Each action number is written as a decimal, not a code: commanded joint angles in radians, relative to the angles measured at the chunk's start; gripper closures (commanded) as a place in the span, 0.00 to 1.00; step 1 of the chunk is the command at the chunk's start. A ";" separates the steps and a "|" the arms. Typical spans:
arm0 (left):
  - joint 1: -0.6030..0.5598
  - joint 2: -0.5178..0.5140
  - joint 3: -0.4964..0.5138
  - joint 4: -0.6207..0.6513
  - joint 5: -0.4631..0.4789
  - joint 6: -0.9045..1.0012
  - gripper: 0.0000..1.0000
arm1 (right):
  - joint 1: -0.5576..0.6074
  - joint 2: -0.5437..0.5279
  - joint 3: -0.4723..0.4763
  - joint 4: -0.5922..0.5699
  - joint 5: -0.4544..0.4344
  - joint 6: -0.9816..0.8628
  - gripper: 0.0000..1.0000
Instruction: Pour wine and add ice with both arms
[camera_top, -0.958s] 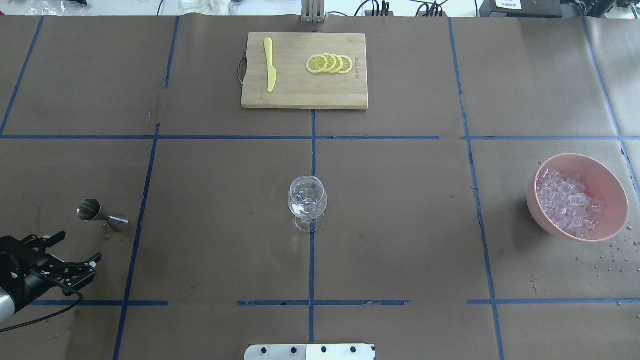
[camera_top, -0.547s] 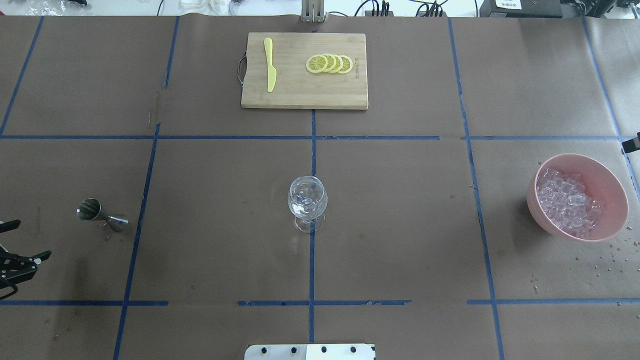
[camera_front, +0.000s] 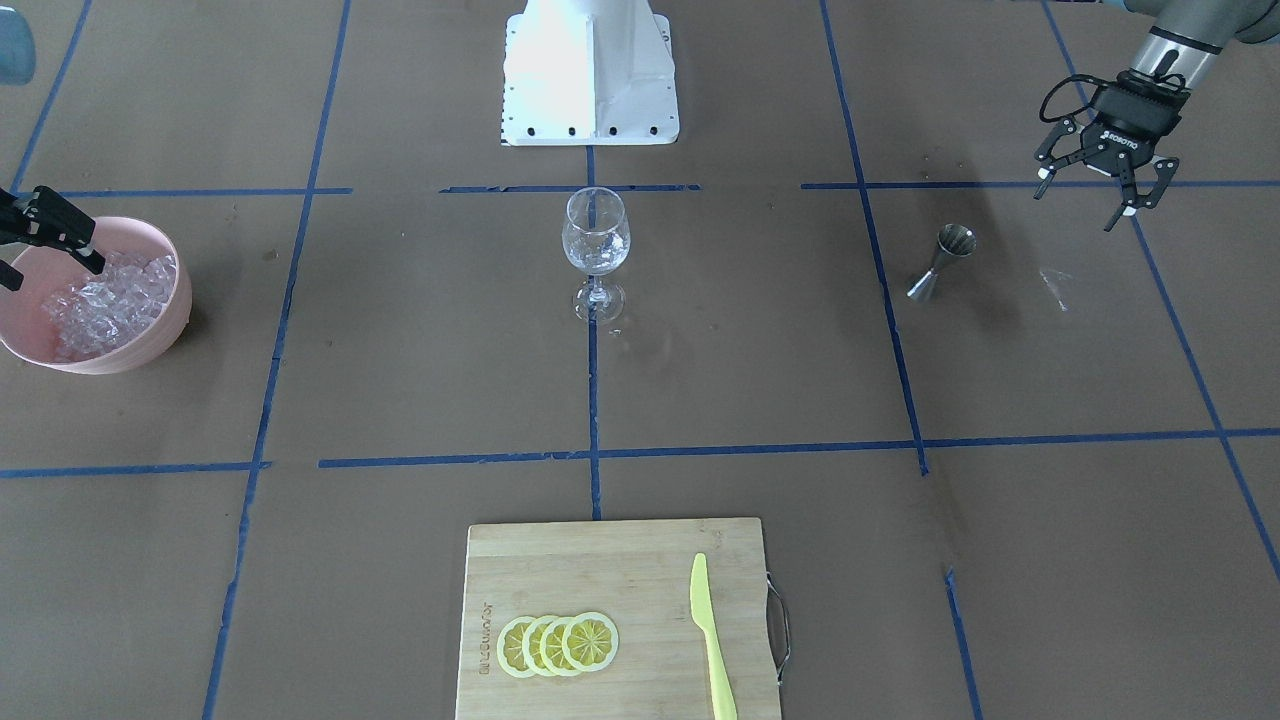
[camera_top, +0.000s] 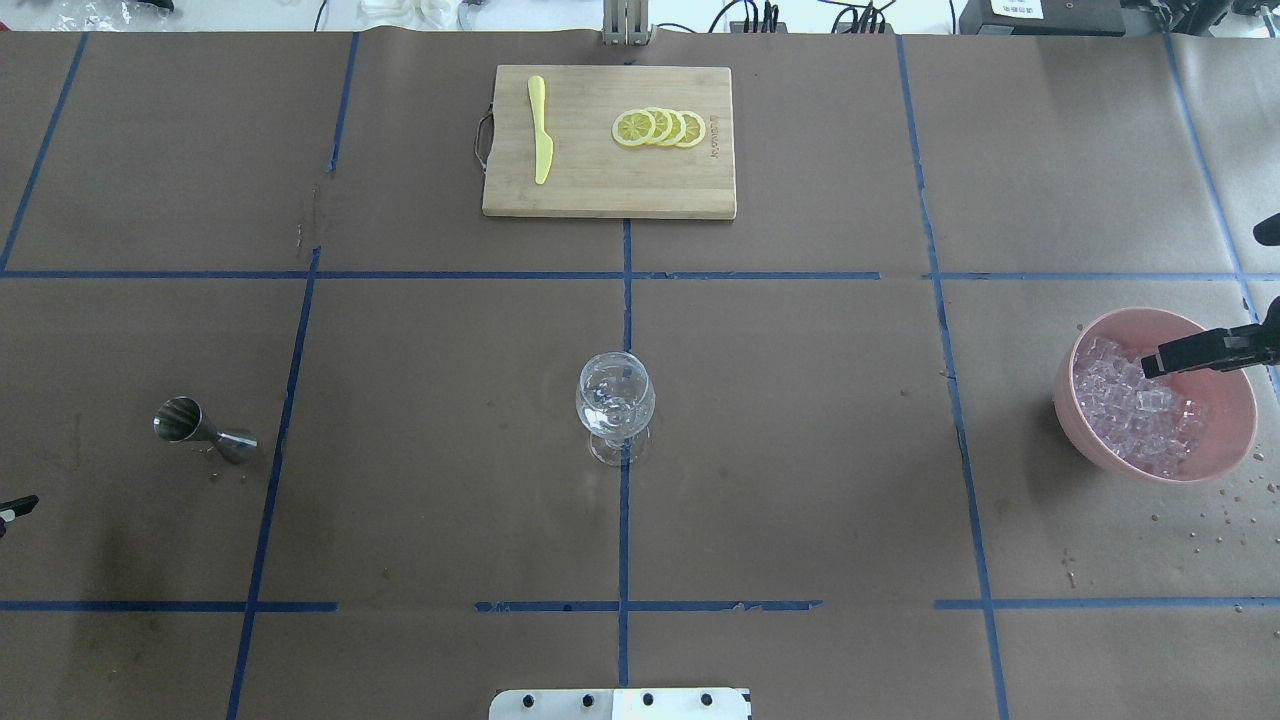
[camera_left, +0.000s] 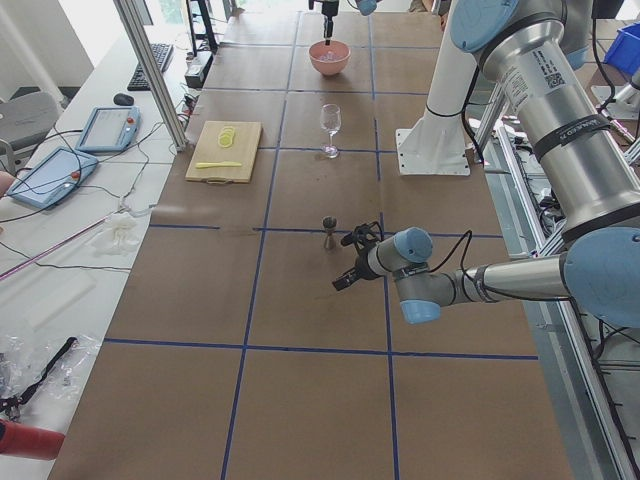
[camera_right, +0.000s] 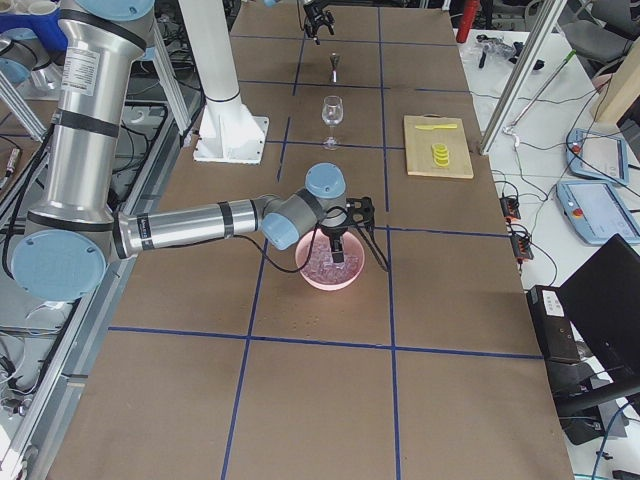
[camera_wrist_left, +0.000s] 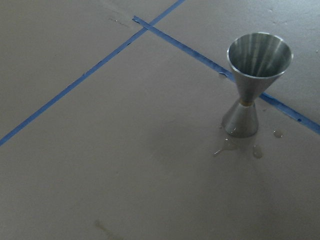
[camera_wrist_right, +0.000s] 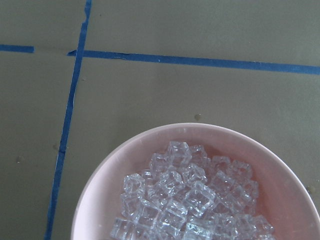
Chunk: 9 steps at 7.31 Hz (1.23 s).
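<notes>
The ice (camera_top: 1130, 410) is a heap of clear chunks in a pink bowl (camera_top: 1160, 316) at the table's right; it also shows in the right wrist view (camera_wrist_right: 190, 200). My right gripper (camera_top: 1205, 300) is open and empty, hovering over the bowl with one finger (camera_top: 1190, 353) above the ice. It shows at the left edge of the front-facing view (camera_front: 50, 272). My left gripper (camera_front: 1100, 192) is open and empty, raised near the table's left edge, apart from a steel jigger (camera_front: 945, 258). A clear stemmed wine glass (camera_top: 614, 400) stands upright at the centre.
The jigger (camera_wrist_left: 252, 80) stands upright with droplets around its base. A wooden cutting board (camera_top: 590, 195) at the far middle holds a yellow knife (camera_top: 540, 130) and lemon slices (camera_top: 658, 128). The white pedestal (camera_front: 590, 70) is at the robot's side. Droplets speckle the table beside the bowl.
My left gripper has drawn back leftward, almost out of the overhead view, away from the jigger. My right gripper has come in from the right edge over the ice bowl.
</notes>
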 joint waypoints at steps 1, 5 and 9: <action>-0.006 0.001 0.013 -0.040 -0.002 0.001 0.00 | -0.054 0.004 -0.034 0.007 -0.032 0.044 0.02; -0.016 0.000 0.007 -0.040 -0.002 -0.001 0.00 | -0.064 0.006 -0.068 0.008 -0.034 0.042 0.59; -0.037 0.000 0.004 -0.049 -0.003 -0.001 0.00 | -0.064 0.006 -0.075 0.008 -0.032 0.042 1.00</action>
